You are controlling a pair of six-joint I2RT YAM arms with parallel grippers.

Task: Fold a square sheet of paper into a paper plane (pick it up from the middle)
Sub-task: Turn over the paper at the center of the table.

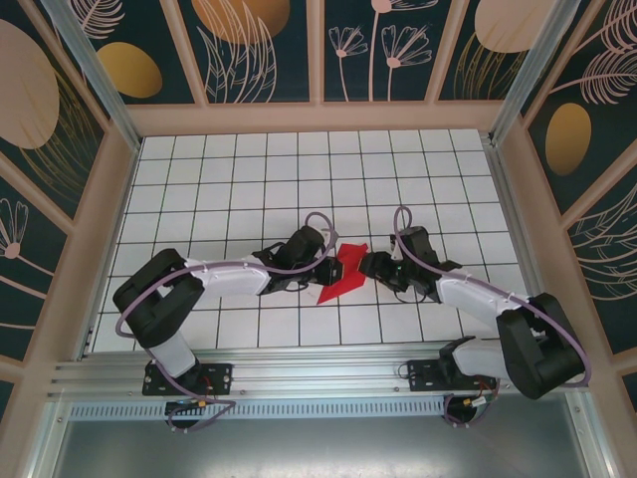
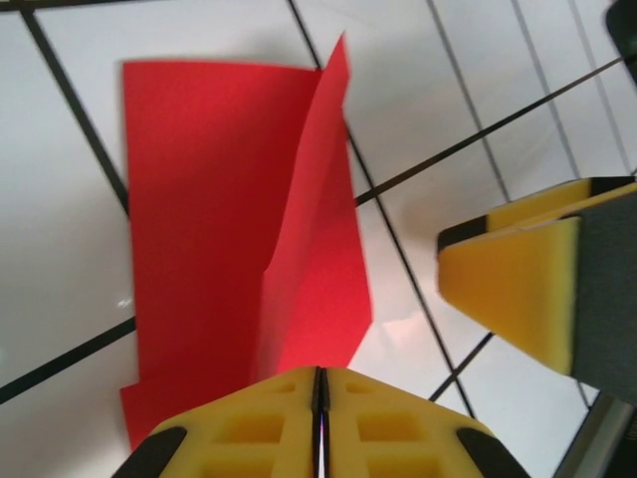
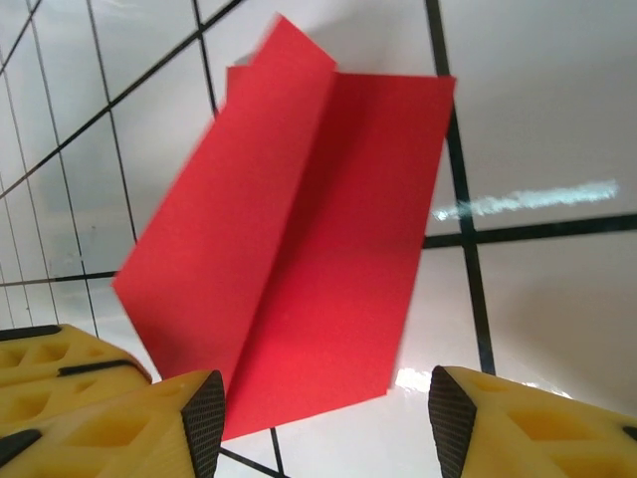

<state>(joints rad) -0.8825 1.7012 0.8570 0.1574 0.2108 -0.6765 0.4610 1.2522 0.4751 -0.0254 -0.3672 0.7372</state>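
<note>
One folded sheet of red paper (image 1: pixel 343 271) lies on the worktop (image 1: pixel 249 189); we see the left pincer (image 2: pixel 320 383) pressed together at its left edge, the right pincer (image 3: pixel 326 398) spread wide at its right edge

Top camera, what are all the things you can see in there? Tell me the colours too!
sheet of paper: one, bright red, partly folded, middle of the table between the two grippers
table: one, white tiles with dark lines, under everything
walls: dark blue-green with gold and pale plant drawings, around the table
rail: one, silver metal, near edge
left arm: one, white and black, left side
right arm: one, white and black, right side
left gripper: yellow and black, shut, at the paper
right gripper: yellow and black, open, facing the paper
</note>
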